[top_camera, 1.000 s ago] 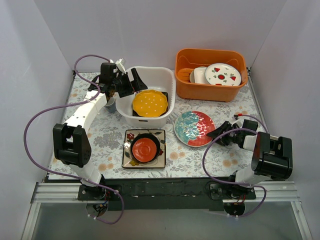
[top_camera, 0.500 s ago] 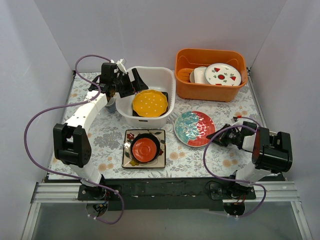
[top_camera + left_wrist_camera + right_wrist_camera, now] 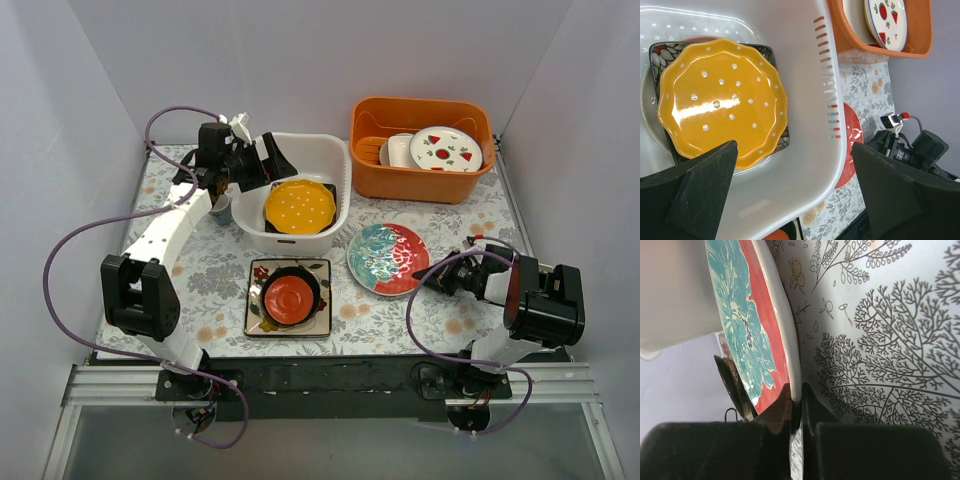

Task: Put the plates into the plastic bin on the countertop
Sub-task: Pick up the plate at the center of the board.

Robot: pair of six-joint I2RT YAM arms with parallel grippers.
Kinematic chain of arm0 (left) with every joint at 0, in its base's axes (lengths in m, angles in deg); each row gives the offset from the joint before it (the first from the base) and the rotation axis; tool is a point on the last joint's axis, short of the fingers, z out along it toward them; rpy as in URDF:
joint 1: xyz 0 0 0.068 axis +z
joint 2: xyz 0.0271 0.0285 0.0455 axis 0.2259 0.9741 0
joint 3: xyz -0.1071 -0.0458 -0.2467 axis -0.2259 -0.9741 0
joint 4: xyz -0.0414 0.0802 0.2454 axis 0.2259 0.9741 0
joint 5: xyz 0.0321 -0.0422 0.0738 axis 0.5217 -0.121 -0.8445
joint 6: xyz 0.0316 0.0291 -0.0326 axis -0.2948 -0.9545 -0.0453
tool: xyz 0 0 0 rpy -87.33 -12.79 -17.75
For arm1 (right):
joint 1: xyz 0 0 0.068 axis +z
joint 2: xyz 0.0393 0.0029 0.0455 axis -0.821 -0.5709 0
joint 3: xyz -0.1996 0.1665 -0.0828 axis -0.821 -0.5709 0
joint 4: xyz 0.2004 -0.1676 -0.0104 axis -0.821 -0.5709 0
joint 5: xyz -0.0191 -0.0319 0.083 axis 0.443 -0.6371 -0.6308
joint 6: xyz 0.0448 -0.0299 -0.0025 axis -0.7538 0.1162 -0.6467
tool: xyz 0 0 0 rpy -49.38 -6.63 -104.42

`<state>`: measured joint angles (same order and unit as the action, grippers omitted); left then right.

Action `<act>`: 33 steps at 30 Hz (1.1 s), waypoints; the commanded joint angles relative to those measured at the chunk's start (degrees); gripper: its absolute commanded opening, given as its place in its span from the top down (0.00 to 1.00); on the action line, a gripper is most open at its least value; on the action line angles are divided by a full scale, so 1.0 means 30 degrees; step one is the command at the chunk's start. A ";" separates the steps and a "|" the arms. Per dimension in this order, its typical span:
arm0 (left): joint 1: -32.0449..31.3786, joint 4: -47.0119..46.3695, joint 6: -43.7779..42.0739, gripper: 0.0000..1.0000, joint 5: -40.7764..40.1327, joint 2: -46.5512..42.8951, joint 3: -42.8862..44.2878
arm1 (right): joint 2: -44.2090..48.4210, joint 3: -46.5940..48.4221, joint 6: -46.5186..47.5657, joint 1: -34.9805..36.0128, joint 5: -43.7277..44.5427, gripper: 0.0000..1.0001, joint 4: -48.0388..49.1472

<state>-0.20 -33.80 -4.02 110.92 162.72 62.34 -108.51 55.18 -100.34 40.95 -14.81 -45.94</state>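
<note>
Pinch on a rim

Left gripper [image 3: 262,165] hangs over bin [image 3: 338,175], fingers wide apart; yellow plate [image 3: 299,205] lies inside. Red plate stack [image 3: 289,297] sits in front on countertop [image 3: 210,270]. Right gripper [image 3: 432,275] pinches teal-and-red plate [image 3: 385,255] by its rim.

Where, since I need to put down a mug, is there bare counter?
Widest bare patch: counter between the left arm and the stacked plates. A smaller one lies in front of the teal-and-red plate, right of the stack. Crowded mid-counter, where white bin, stack and that plate sit close.
</note>
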 commanded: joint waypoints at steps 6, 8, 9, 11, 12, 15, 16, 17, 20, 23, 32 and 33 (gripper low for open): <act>-0.0064 -0.0789 0.0216 0.02 0.1131 -0.1515 -0.0634 | 0.2011 -0.0012 0.1017 0.0030 -0.0023 0.99 -0.0726; -0.0122 -0.0819 0.0245 0.02 0.1250 -0.1574 -0.0692 | 0.2538 0.0135 0.1135 0.0001 0.0036 0.99 -0.1224; -0.0093 -0.0848 0.0246 0.02 0.1250 -0.1603 -0.0721 | 0.2714 0.0194 0.1134 0.0001 0.0007 0.99 -0.1342; -0.0093 -0.0877 0.0246 0.02 0.1250 -0.1662 -0.0780 | 0.3270 0.0282 0.1164 0.0001 0.0036 0.99 -0.1751; -0.0093 -0.0878 0.0275 0.02 0.1279 -0.1720 -0.0809 | 0.3649 0.0340 0.1193 0.0001 0.0036 0.99 -0.1870; -0.0093 -0.0965 0.0333 0.02 0.1367 -0.1838 -0.0897 | 0.4265 0.0516 0.1193 0.0001 0.0036 0.99 -0.2368; -0.0122 -0.0995 0.0362 0.02 0.1426 -0.1867 -0.0897 | 0.4442 0.0545 0.1164 -0.0028 0.0036 0.99 -0.2485; -0.0093 -0.0995 0.0363 0.02 0.1455 -0.1896 -0.0955 | 0.4589 0.0604 0.1164 -0.0058 0.0007 0.99 -0.2602; -0.0122 -0.1053 0.0421 0.02 0.1631 -0.2013 -0.0985 | 0.5263 0.0838 0.1135 -0.0116 -0.0081 0.99 -0.3100; -0.0152 -0.1199 0.0509 0.02 0.2010 -0.2160 -0.1044 | 0.6053 0.1131 0.1134 -0.0175 -0.0111 0.99 -0.3657; -0.0327 -0.1932 0.0743 0.02 0.3446 -0.2277 -0.1278 | 0.7929 0.2068 0.0900 -0.0322 -0.0374 0.99 -0.4975; -0.0356 -0.2019 0.0773 0.02 0.3564 -0.2277 -0.1278 | 0.8104 0.2156 0.0900 -0.0351 -0.0404 0.99 -0.5063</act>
<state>-0.68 -38.19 -2.03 118.46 159.16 58.82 -87.77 56.64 -95.90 40.29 -8.19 -64.30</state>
